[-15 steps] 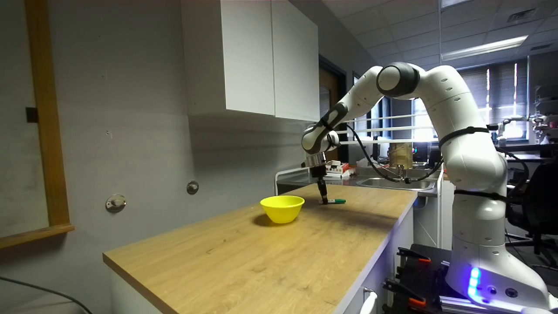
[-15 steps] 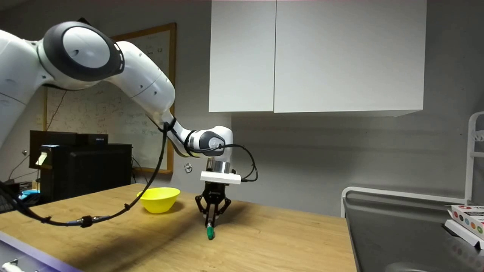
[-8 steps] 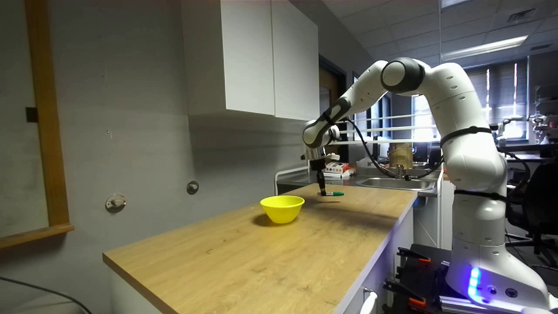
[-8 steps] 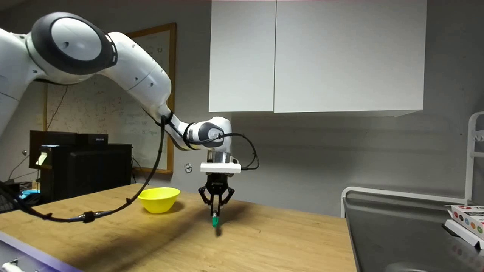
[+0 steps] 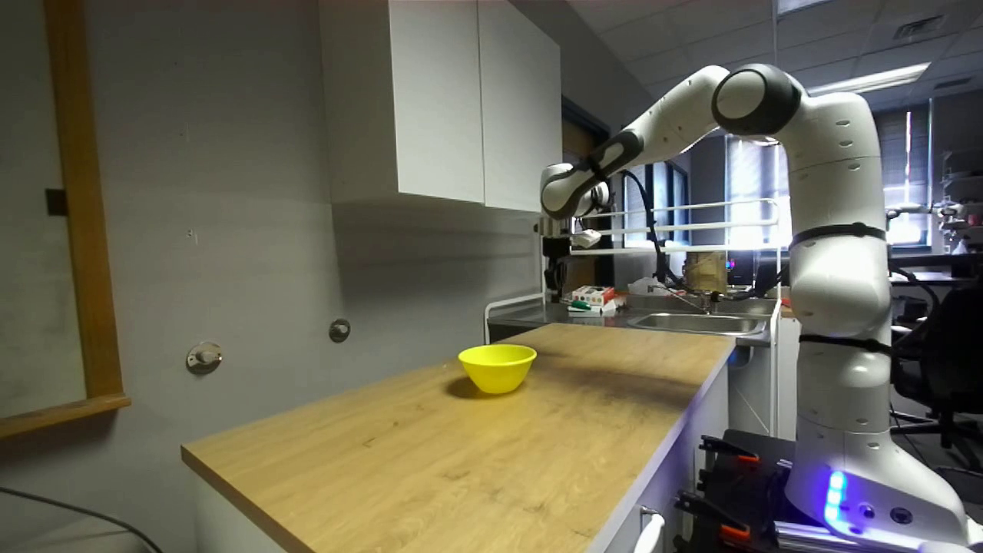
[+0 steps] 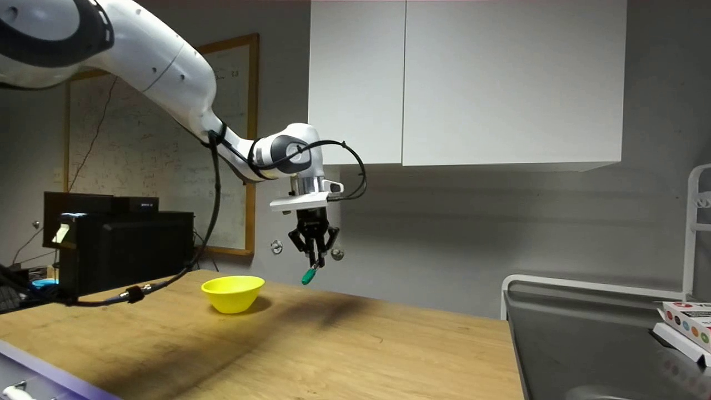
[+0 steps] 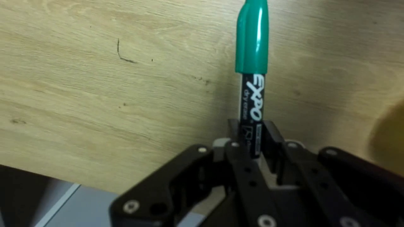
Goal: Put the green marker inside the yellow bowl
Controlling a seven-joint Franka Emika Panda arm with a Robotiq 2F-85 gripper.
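Observation:
The green marker [image 7: 252, 41], with a green cap and a black label, is held between the fingers of my gripper [image 7: 251, 130] in the wrist view. The gripper is shut on its body, and the cap sticks out. In an exterior view the marker [image 6: 309, 276] hangs well above the counter, cap tilted down, below my gripper [image 6: 317, 261]. The yellow bowl [image 6: 233, 294] stands upright on the counter, lower than the gripper and apart from it. It also shows in an exterior view [image 5: 498, 369], and its dim edge shows at the right of the wrist view [image 7: 389, 138].
A wooden counter [image 5: 461, 461] bears the bowl. White wall cabinets [image 6: 466, 83] hang above the counter's back. A sink [image 5: 695, 322], a white rack [image 5: 691, 250] and a small box [image 6: 689, 322] are beyond the counter's end. A black computer [image 6: 128, 250] stands at the far side.
My gripper has lifted the green marker from the counter high into the air. The marker's cap end now tilts downward and the wrist has turned a little. The bowl has not moved.

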